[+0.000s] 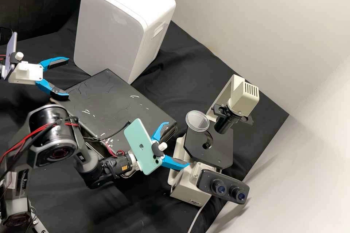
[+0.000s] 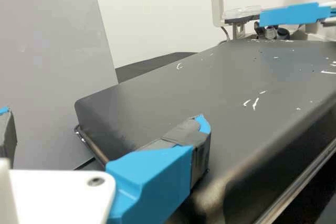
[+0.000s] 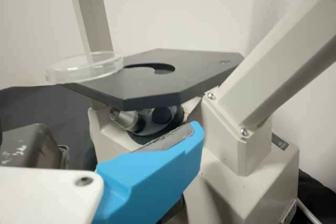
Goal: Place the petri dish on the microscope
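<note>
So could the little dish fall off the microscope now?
It might. The petri dish sits at the corner of the black stage, with part of its rim past the edge, so a bump could tip it off. The right hand is open and close beside the stage, so a careless move might knock it.

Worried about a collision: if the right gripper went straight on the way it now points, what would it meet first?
The right gripper would likely meet the microscope body and objectives beneath the stage; the petri dish sits above that line. Depth is uncertain.
</note>
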### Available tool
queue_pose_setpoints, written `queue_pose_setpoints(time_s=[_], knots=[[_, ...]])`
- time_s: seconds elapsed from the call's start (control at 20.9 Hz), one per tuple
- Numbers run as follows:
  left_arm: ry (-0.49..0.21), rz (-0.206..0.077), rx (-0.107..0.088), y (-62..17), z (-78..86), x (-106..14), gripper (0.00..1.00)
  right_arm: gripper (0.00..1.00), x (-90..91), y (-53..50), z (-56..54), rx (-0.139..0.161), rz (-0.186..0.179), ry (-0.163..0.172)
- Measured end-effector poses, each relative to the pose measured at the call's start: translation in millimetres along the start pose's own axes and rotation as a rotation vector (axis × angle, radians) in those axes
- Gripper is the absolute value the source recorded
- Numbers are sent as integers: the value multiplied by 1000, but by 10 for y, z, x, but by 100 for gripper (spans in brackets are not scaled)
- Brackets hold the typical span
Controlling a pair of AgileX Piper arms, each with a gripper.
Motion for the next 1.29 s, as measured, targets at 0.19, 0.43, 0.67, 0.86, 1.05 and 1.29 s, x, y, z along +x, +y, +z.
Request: queue_pose_setpoints(time_s=[0.19,0.43,0.67,0.86,1.05,1.29], knots=[[-2,0,2,-1,5,0,100,100,-168,62,-116,-4,21,28],[-5,-1,2,-1,14,-1,100,100,-283,83,-236,1,30,68],[-5,-1,2,-1,14,-1,100,100,-312,35,-333,3,11,106],[-5,-1,2,-1,14,-1,100,100,-311,-13,-370,4,-8,122],[0,0,0,-1,11,-1,100,100,-290,-55,-432,9,-19,144],[-3,0,0,-2,18,-1,100,100,-227,-149,-601,4,-31,201]])
